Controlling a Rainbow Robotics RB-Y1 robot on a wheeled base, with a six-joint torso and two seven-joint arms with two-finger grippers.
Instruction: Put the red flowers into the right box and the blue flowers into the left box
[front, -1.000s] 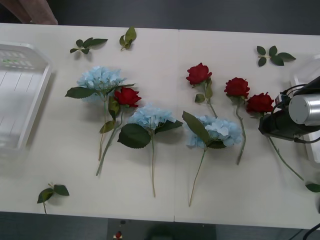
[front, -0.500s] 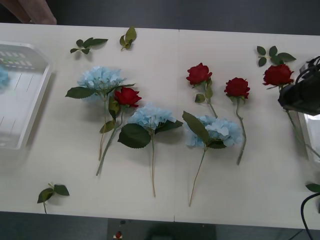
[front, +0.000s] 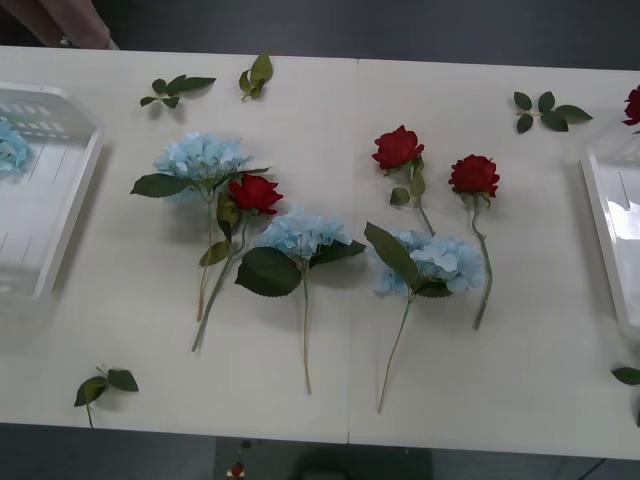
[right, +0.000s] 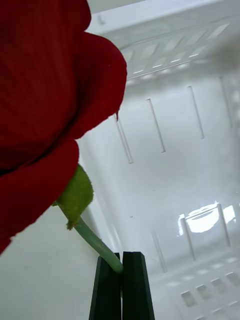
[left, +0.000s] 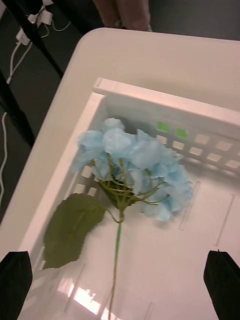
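My right gripper (right: 122, 270) is shut on the green stem of a red rose (right: 45, 90), holding it over the floor of the right box (right: 190, 165). In the front view that rose (front: 632, 105) peeks in at the right edge, beyond the right box (front: 610, 220). My left gripper (left: 119, 285) is open above the left box (left: 165, 102), where a blue flower (left: 135, 170) lies with its stem running between the fingers. On the table lie three red roses (front: 255, 193) (front: 397, 148) (front: 473, 175) and three blue flowers (front: 201, 157) (front: 300, 233) (front: 432, 262).
Loose green leaf sprigs lie along the far side (front: 175, 90) (front: 256, 75) (front: 548, 110), near the front left edge (front: 105, 385) and at the front right (front: 627, 375). The left box (front: 40, 190) sits at the table's left end.
My right arm lifted a red rose off the table and carried it right, to the edge of the front view, over the right box. A blue flower has come into the left box.
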